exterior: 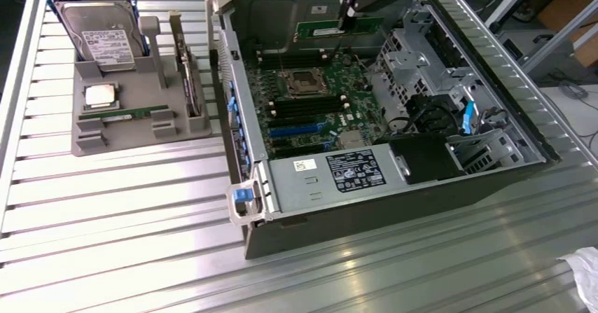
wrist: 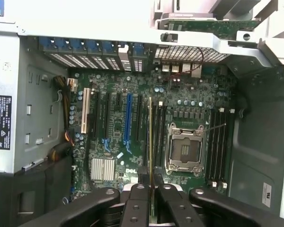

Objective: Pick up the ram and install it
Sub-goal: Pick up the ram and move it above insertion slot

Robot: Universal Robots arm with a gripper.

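Black two-fingered gripper (wrist: 151, 196): closest to the wrist camera; fingers pressed in on both faces of the stick, pinching its upper edge; in the exterior view (exterior: 349, 10) it hangs over the far end of the case

Long, narrow green ram stick (wrist: 150, 142): held upright and edge-on in that pinch; in the exterior view (exterior: 327, 30) its white sticker shows; clear above the board, not seated

Green motherboard (wrist: 189, 101): below the stick; square silver CPU socket (wrist: 184, 149) stands empty; black memory slots (wrist: 160, 132) lie just beside it, running parallel to the stick's edge

Grey steel computer case (exterior: 393, 211): lying open on a ribbed metal table (exterior: 122, 215)

Grey plastic parts tray (exterior: 131, 134): well apart, at the exterior view's left; carries a second green stick (exterior: 122, 115), a square silver CPU chip (exterior: 100, 96) and a boxy silver hard drive (exterior: 98, 29)

Step in hand, by judgement: pick-up done, installing under way, the stick being lined up over the slots. Seating calls for the lower edge centred along one free slot, then a straight, even press
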